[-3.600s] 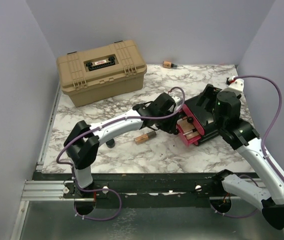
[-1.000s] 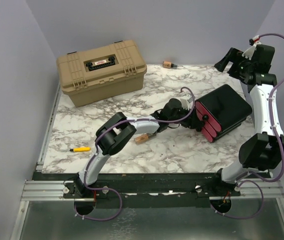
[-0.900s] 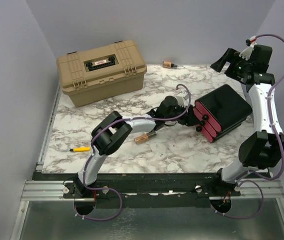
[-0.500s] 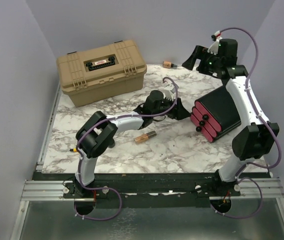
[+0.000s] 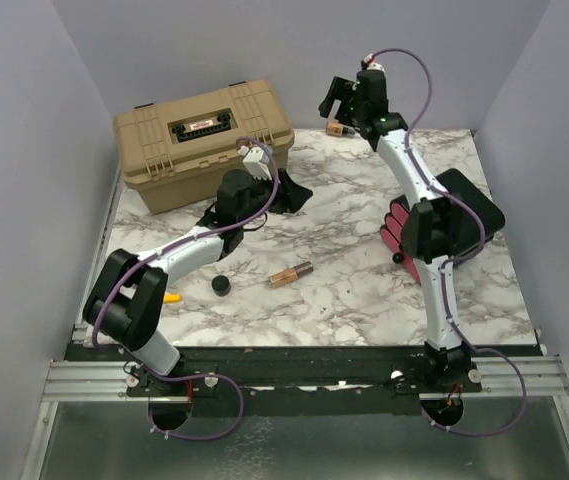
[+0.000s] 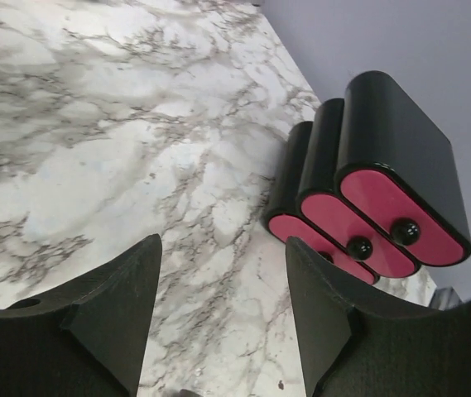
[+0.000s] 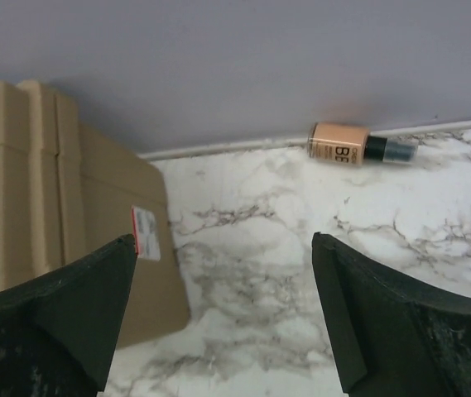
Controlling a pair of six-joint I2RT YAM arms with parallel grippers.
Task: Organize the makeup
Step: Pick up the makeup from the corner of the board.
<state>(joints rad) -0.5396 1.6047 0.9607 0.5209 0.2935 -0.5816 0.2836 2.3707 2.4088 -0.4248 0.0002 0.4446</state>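
A copper lipstick tube lies on the marble mid-table. A tiny black round jar sits to its left. A small peach bottle with a dark cap lies against the back wall; it also shows in the right wrist view. My right gripper hovers open and empty just above and left of that bottle; the wrist view shows its jaws wide apart. My left gripper is open and empty beside the tan box, with bare marble between its fingers. The compacts and the black-and-red tube are out of view.
A tan latched toolbox stands at the back left, also in the right wrist view. The black box with pink drawers stands at the right, drawers shut, partly behind my right arm. A yellow pen lies by the left arm.
My left gripper pulled back left from the drawer box to beside the tan box. My right gripper swung left along the back wall to the peach bottle. The black jar came into view.
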